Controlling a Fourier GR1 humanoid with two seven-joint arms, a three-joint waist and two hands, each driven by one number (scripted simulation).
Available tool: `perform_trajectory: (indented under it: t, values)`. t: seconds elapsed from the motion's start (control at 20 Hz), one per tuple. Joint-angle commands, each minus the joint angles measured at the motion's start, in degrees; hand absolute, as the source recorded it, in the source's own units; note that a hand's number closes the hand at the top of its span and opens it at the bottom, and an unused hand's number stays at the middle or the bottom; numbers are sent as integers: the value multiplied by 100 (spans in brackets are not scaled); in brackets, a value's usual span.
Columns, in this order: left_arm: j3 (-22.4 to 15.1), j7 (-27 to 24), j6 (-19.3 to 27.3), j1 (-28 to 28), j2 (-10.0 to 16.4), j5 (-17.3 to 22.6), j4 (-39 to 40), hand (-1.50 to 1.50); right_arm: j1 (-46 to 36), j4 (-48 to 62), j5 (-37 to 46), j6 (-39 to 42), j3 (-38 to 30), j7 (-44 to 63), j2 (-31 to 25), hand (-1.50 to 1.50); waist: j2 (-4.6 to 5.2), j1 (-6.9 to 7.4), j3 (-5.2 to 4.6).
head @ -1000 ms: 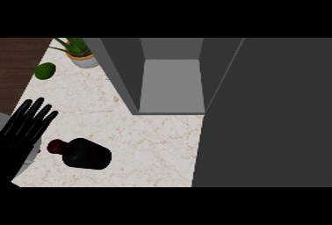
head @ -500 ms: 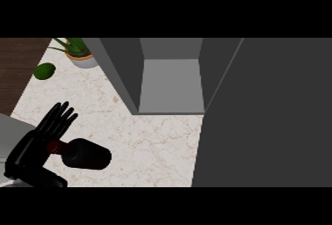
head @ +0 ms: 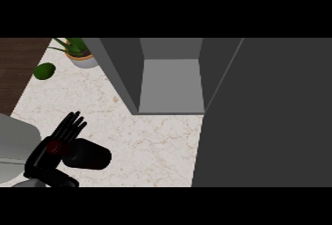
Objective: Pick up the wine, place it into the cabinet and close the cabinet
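The wine bottle (head: pixel 88 154) is dark with a red neck (head: pixel 54 147); it stands on the marble counter (head: pixel 149 140) at the lower left. My left hand (head: pixel 47 157) is right against the bottle's neck side. Its fingers (head: pixel 70 125) point up and to the right past the bottle, and the thumb (head: pixel 57 177) lies along the bottle's near side. The neck hides part of the hand. The grey cabinet (head: pixel 170 83) stands open at the top middle, its inside bare. Its dark door (head: pixel 266 114) is swung out and fills the right side. My right hand does not show.
A potted plant (head: pixel 77 53) and a small green fruit (head: pixel 44 71) sit at the counter's far left corner. A grey forearm (head: pixel 13 147) comes in from the left edge. Dark wood floor (head: pixel 19 66) lies beyond the counter's left edge.
My left hand has moved right and down from the left edge until it lies against the bottle's neck, thumb on the near side. The bottle has barely moved.
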Motion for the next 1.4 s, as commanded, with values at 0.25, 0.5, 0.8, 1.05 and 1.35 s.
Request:
perform_trajectory:
  t: [0.25,0.5,0.8,1.05,1.35]
  values:
    - [-165,-1294,-105,-342,147,-642,1523,-150,312,-730,-593,143,-256,176,-41,-150,-2,-13,1]
    - [-368,-2055,-202,-411,-53,-808,2366,-150,213,-197,-109,49,16,-167,186,-150,7,-20,-4]
    - [-322,-1630,-366,-902,-116,-487,2691,-150,91,-431,-143,31,109,277,120,-150,-3,-22,-2]
    - [-575,-2234,-460,-880,-170,-726,3031,-150,-290,-221,203,-115,379,291,252,-150,8,-28,-15]
    - [-641,-2331,-144,-1162,-361,-723,3245,-150,325,-235,-236,210,53,-83,99,-150,12,-51,-2]
